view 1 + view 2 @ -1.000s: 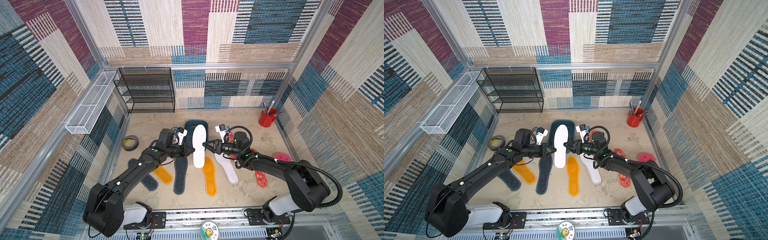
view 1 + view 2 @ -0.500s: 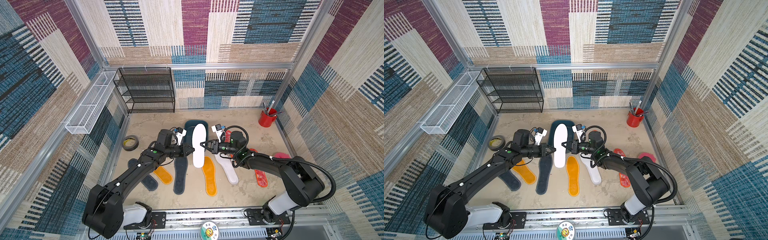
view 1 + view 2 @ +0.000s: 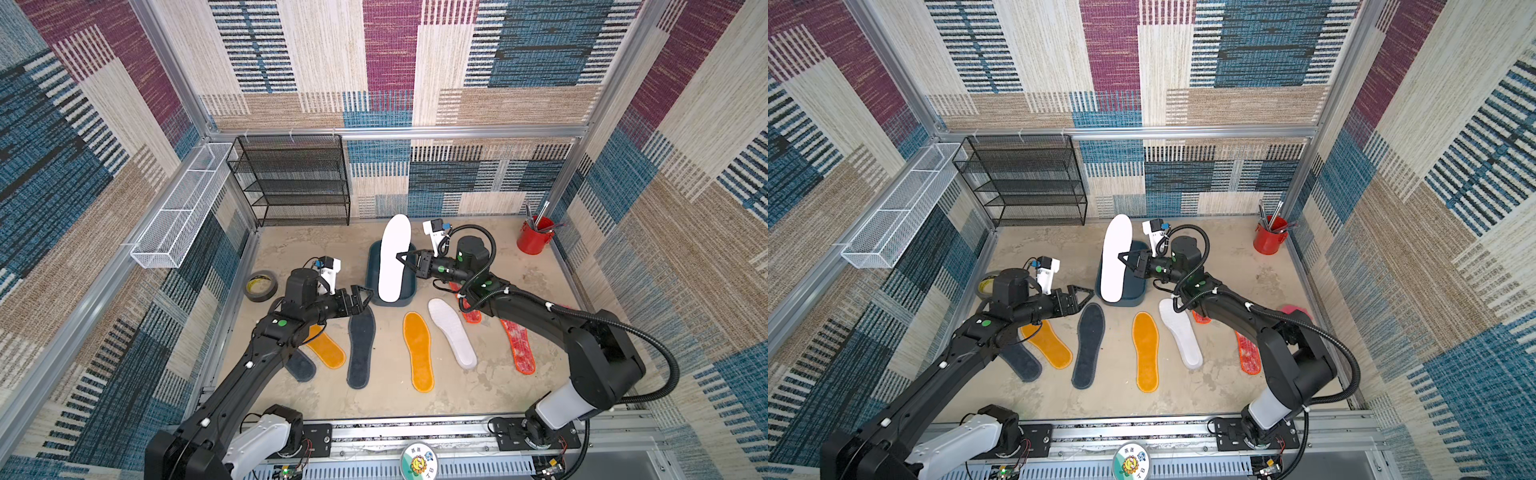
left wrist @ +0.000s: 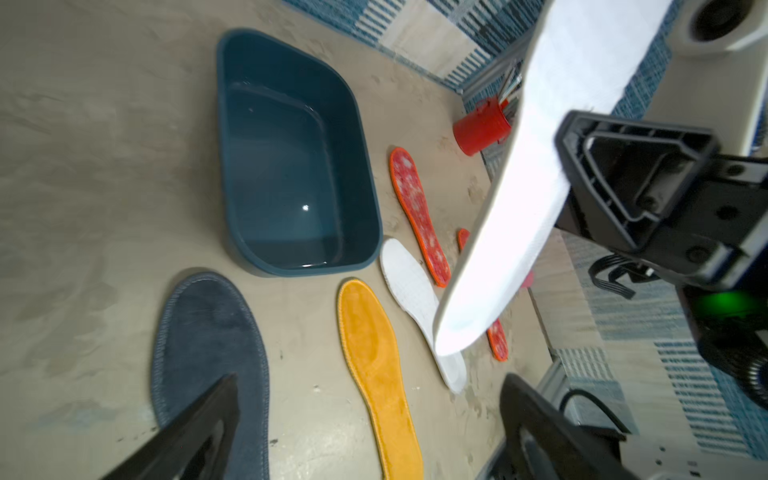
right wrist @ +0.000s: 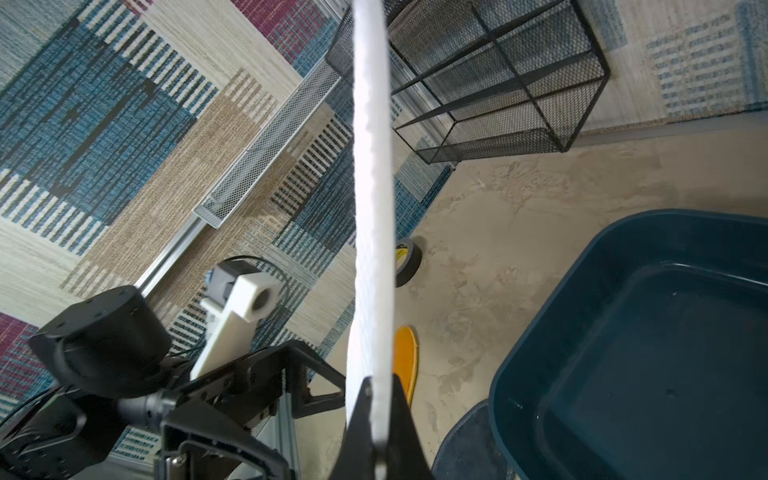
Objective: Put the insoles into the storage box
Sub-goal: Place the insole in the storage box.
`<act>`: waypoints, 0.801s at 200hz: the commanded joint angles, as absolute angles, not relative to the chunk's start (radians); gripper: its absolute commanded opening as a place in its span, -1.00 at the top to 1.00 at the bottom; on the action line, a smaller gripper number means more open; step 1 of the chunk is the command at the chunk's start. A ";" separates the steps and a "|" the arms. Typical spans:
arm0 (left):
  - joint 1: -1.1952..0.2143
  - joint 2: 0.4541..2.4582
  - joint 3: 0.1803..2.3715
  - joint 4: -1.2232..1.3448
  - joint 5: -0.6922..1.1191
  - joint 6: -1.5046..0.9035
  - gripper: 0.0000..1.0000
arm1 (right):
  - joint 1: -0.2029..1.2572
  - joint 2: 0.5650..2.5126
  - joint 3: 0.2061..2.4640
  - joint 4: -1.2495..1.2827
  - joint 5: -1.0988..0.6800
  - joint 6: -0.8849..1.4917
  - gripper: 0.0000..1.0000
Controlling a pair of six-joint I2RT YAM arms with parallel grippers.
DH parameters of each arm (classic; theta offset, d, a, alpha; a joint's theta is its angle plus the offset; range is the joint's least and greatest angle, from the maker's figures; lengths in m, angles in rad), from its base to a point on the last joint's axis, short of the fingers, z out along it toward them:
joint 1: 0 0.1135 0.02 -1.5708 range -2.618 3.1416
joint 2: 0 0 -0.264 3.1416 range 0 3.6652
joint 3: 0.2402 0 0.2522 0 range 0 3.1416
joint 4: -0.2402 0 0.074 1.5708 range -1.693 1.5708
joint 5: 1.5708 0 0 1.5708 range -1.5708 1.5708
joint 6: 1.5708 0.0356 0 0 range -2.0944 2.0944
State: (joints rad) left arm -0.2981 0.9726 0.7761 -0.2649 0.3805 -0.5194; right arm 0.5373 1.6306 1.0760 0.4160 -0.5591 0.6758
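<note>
The right gripper (image 3: 400, 258) is clamped on the long edge of a smooth white insole (image 3: 392, 253), its black triangular fingers pinching the thin sheet about midway along. In the right wrist view this insole (image 5: 371, 187) shows edge-on as a narrow, faintly pebbled strip. It hangs over the storage box (image 3: 371, 270), a glossy dark teal plastic tub with rounded corners and low walls, at the centre of both top views.

Just left of the box, the left gripper (image 3: 365, 296) has its jaws wide apart, over the toe of a dark grey felt-like insole (image 3: 360, 345).

Below the box, flat on the blotchy beige floor (image 3: 519, 282), lie a plush orange-yellow insole (image 3: 419, 353) with a stitched rim, a dimpled white insole (image 3: 453, 332) and, further right, a red-white mottled insole (image 3: 517, 345) with orange edging. A second orange-yellow insole (image 3: 328, 349) lies partly under the left arm.
</note>
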 commanded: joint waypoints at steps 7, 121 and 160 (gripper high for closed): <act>-0.279 0.851 0.773 -0.401 0.157 -0.451 -1.00 | 0.537 1.715 1.160 0.321 -0.499 0.707 1.00; -0.257 0.721 0.786 -0.494 0.026 -0.403 -1.00 | 0.477 2.058 1.422 0.210 -0.478 0.722 1.00; -0.255 0.726 0.780 -0.485 0.038 -0.405 -1.00 | 0.479 2.124 1.469 0.167 -0.492 0.726 1.00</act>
State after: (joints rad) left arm -0.2573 0.7208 0.7780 -0.4885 0.0307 -0.4309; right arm 0.4763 2.0930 1.4391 0.1963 -0.4717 0.7177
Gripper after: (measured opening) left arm 0.998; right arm 0.066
